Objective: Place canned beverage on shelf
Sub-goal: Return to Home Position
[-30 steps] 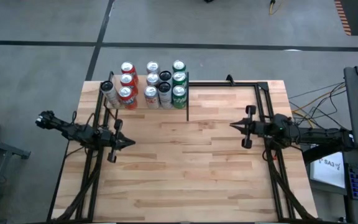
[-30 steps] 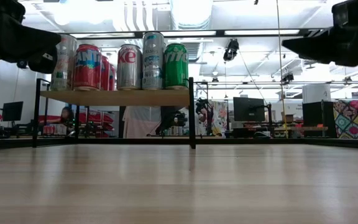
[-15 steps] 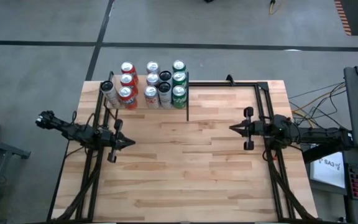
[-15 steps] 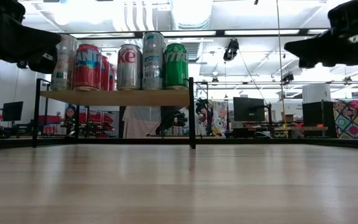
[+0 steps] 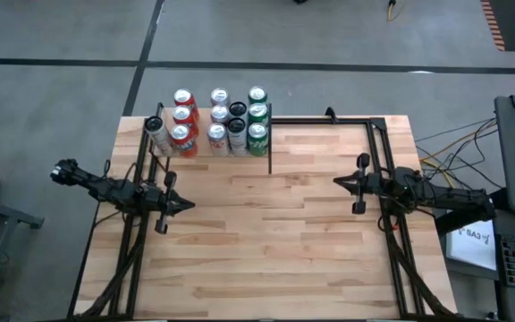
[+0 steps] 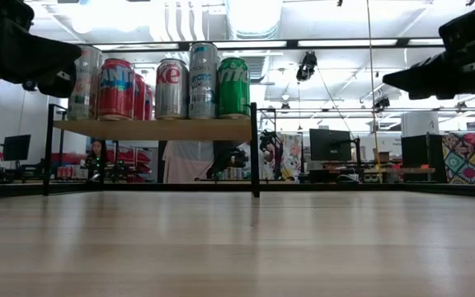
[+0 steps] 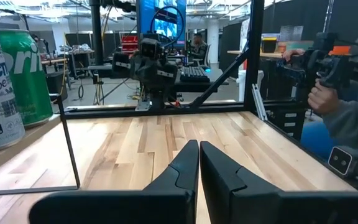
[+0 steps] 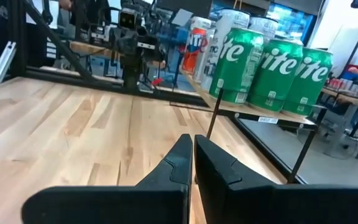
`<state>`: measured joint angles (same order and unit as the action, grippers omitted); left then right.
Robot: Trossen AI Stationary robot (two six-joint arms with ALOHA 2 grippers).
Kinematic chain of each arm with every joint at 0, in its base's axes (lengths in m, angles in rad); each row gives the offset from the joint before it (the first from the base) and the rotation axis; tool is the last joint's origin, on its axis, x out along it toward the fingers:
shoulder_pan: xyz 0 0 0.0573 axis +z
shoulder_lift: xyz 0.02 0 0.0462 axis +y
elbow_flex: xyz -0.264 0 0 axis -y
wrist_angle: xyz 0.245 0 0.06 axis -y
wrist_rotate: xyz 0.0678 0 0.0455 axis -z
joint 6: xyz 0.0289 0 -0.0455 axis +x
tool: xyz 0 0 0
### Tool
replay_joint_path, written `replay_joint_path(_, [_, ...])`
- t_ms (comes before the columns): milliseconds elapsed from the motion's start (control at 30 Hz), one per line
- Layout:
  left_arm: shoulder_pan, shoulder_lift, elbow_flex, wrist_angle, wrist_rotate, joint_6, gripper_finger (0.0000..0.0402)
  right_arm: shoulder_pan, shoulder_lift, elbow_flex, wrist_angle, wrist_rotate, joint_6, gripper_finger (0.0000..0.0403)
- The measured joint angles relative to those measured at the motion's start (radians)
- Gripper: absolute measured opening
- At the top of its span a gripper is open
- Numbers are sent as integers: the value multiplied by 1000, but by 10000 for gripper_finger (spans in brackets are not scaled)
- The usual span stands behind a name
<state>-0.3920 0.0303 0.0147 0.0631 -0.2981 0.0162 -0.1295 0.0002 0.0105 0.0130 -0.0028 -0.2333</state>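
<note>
Shelf: 3 grn cans, 3 red cans

Left tool closed, right tool closed (tips facing inward), both raised.

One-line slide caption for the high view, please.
Soda cans stand on the shelf at the table edge; left hand and right hand, both shut, hover empty.
</note>
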Motion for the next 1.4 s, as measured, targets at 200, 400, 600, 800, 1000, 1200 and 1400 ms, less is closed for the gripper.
replay_joint_path(200, [0, 0, 2, 0, 0, 0, 0, 0, 0, 0, -1, -2, 22, 9])
replay_joint_path(400, [0, 1, 2, 1, 0, 0, 0, 0, 3, 0, 0, -2, 71, 9])
replay_joint_path(600, [0, 1, 2, 2, 0, 0, 0, 0, 9, 0, 0, -2, 102, 9])
replay_joint_path(800, [0, 1, 3, 4, 0, 0, 0, 0, 10, 0, 0, -2, 103, 9])
replay_joint_path(1000, [0, 1, 3, 5, 0, 0, 0, 0, 11, 0, 1, -1, 103, 9])
replay_joint_path(1200, [0, 1, 3, 5, 0, 0, 0, 0, 11, 0, 1, -1, 103, 9])
replay_joint_path(1400, [0, 1, 3, 4, 0, 0, 0, 0, 11, 0, 1, 0, 103, 9])
